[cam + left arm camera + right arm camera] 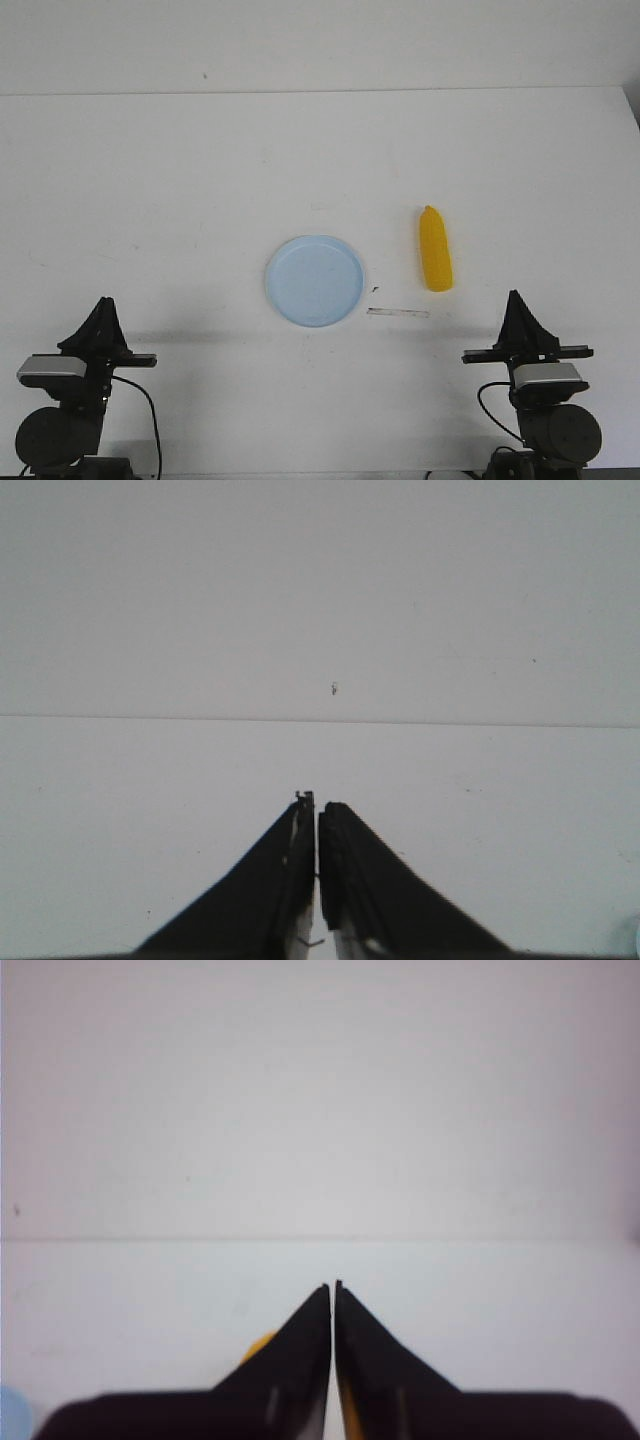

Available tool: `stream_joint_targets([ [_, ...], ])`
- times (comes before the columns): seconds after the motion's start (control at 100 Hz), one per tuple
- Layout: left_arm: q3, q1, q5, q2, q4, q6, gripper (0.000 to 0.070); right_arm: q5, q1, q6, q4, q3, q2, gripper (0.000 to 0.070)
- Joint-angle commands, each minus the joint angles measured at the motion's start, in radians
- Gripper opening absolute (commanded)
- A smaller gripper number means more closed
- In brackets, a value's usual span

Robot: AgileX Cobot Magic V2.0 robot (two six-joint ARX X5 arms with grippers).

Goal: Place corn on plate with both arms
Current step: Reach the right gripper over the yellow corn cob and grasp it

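Front view: the corn is seen lying lengthwise ahead of the nearer right hand, both hands pressed together, the left hand well apart.

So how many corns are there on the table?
1. The corn lies on the table, just right of the blue plate and not touching it. A yellow sliver also shows behind the right arm's fingers. None seems hidden.

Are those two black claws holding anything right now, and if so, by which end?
Nothing is held. The left gripper and right gripper are both shut on empty air, and the corn lies on the table beside the plate.
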Motion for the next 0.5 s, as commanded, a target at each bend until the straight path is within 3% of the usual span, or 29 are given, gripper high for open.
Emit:
stream_joint_targets([
  [0.0,0.006,0.000,0.001,-0.001,0.013,0.016,0.0001,0.016,0.002,-0.032,-0.024,0.054,0.041,0.0004],
  [0.18,0.006,0.000,0.001,-0.001,0.014,0.016,0.0001,0.018,0.004,-0.105,-0.032,0.169,0.204,0.0004],
  [0.49,0.006,0.000,0.001,-0.001,0.013,0.016,0.0001,0.104,0.124,-0.072,-0.032,0.381,0.629,0.0004],
])
